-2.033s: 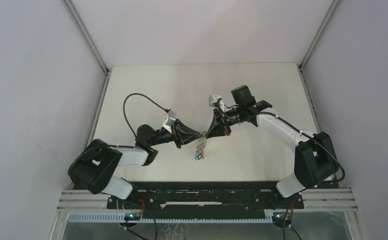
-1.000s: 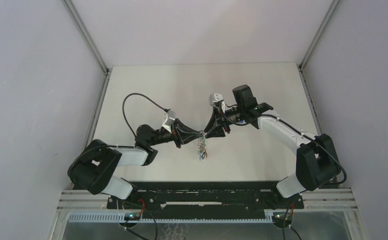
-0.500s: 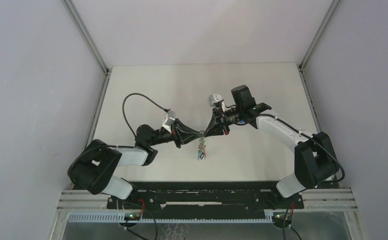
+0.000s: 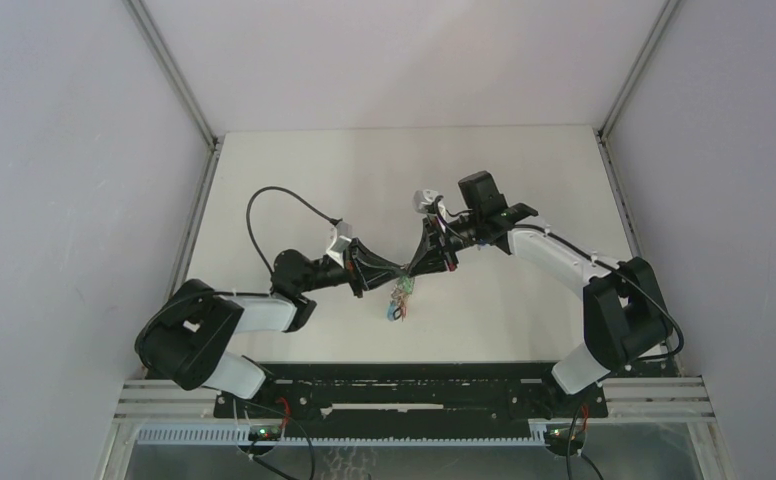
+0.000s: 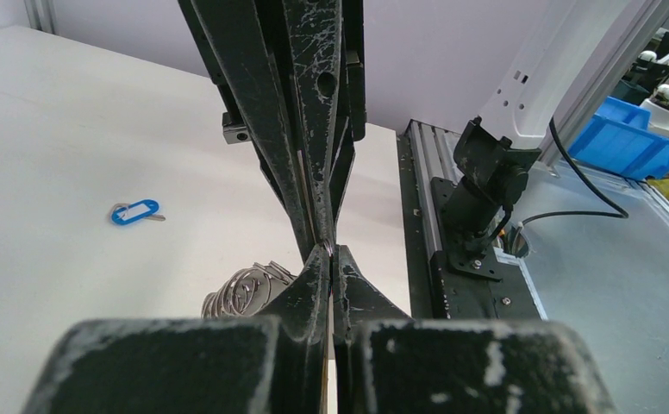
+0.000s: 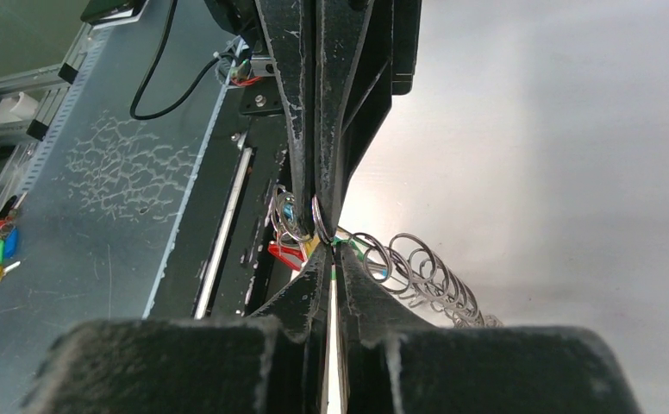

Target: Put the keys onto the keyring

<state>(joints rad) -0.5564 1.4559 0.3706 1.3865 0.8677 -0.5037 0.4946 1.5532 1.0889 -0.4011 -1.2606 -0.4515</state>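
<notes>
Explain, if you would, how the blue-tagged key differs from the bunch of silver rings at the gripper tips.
The blue-tagged key lies alone, flat on the table, beneath the right arm; the bunch of silver rings sits at the meeting tips of the shut left gripper and right gripper. The key is one piece with a coloured plastic tag; the bunch is many bare metal loops side by side. Both look small beside the grippers.
</notes>
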